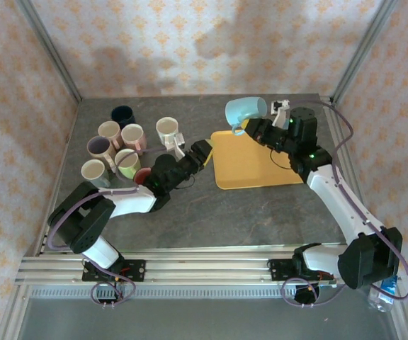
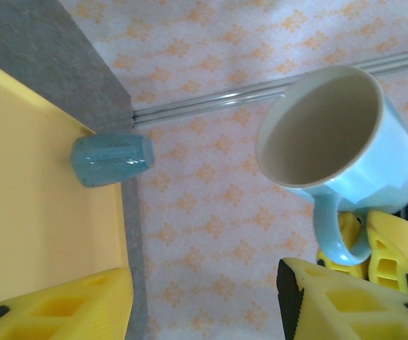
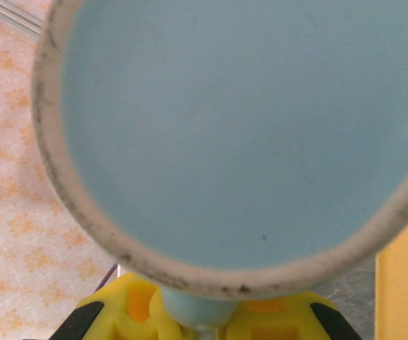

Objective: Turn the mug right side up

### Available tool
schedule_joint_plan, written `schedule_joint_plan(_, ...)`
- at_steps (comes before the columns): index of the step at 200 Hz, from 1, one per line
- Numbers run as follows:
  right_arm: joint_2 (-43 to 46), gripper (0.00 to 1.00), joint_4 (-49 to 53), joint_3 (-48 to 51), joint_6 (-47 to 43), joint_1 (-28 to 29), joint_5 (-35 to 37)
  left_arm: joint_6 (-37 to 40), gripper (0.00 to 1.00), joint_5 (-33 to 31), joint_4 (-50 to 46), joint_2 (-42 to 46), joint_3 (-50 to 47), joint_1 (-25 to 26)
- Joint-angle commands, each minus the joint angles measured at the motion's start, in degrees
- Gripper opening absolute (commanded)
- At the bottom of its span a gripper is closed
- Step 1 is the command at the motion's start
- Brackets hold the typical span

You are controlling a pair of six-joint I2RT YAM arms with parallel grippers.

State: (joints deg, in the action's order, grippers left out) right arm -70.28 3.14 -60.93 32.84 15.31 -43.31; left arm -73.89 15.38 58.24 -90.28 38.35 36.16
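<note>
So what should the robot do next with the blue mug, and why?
Probably pass the mug to the left hand so it can be turned mouth-up. The hand grips the handle and holds the mug in the air by the tray, lying on its side with its mouth facing sideways. It isn't upright yet, so setting it down now would seem too early.

Light blue mug, cream inside, tipped with its mouth toward the camera, in the air before the patterned wall; handle pinched between the yellow fingers of the right gripper. Left gripper: yellow fingers well apart at the lower corners, nothing between them. Yellow tray on grey table at left, a small blurred teal object at its rim, and an aluminium rail up the corner between the walls.
</note>
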Motion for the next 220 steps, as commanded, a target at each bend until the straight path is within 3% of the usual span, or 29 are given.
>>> schedule_joint_plan(1,2.17,0.00,-9.70,-0.53,1.83,0.89,-0.65,0.89,0.56,-2.28,-0.21,2.47,2.21,0.93)
schedule_joint_plan(47,2.17,0.00,-13.71,0.11,5.46,1.99,-0.74,-7.61,0.56,-3.89,12.31,-0.07,1.20,0.93)
schedule_joint_plan(144,0.59,0.00,-17.94,-0.86,9.66,6.66,-1.60,-4.93,0.57,-1.26,13.56,0.15,5.57,1.63)
schedule_joint_plan(220,0.35,0.00,-19.66,-0.18,11.05,7.51,-2.75,-8.67,0.48,-0.67,14.44,-1.77,8.04,1.72)
